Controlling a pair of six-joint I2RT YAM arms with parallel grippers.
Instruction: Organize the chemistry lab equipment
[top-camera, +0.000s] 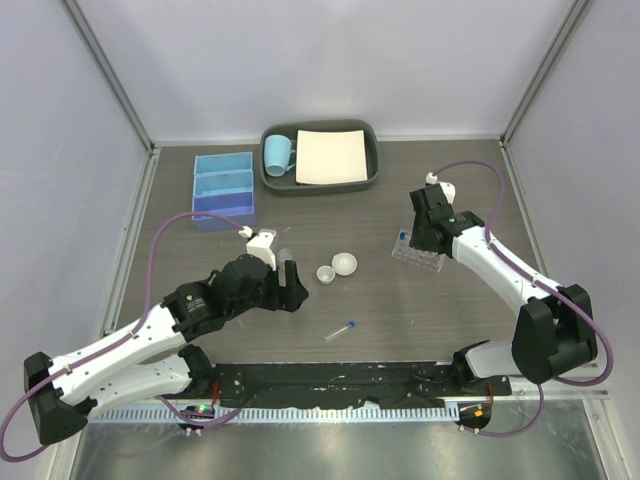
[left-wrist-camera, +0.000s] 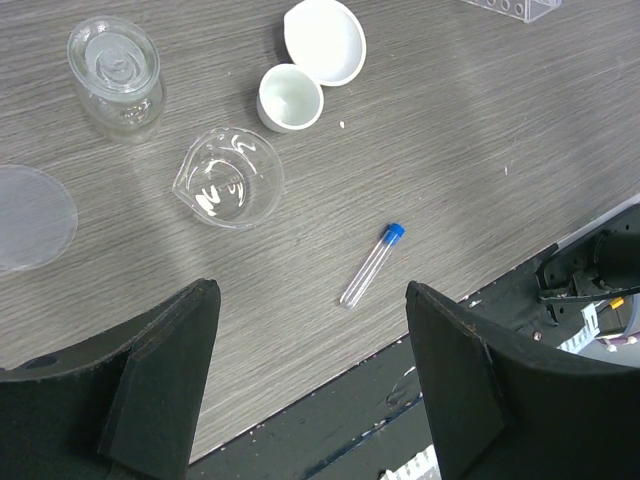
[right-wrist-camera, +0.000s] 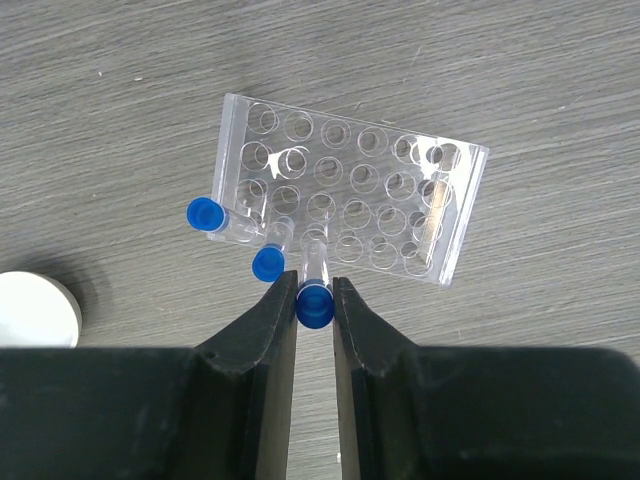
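Note:
My right gripper is shut on the blue cap of a clear tube, whose lower end reaches the near row of the clear plastic rack. Two more blue-capped tubes stand tilted in the rack's left corner. Another tube lies loose on the table, just ahead of my open, empty left gripper. Two white round dishes touch each other beyond it. The small clear bottle stands left of the white dishes. The blue three-compartment box is at back left.
A clear spouted glass dish and a flat clear lid lie near my left gripper. The dark grey tray at the back holds a light-blue mug and a white sheet. A black rail edges the table's near side.

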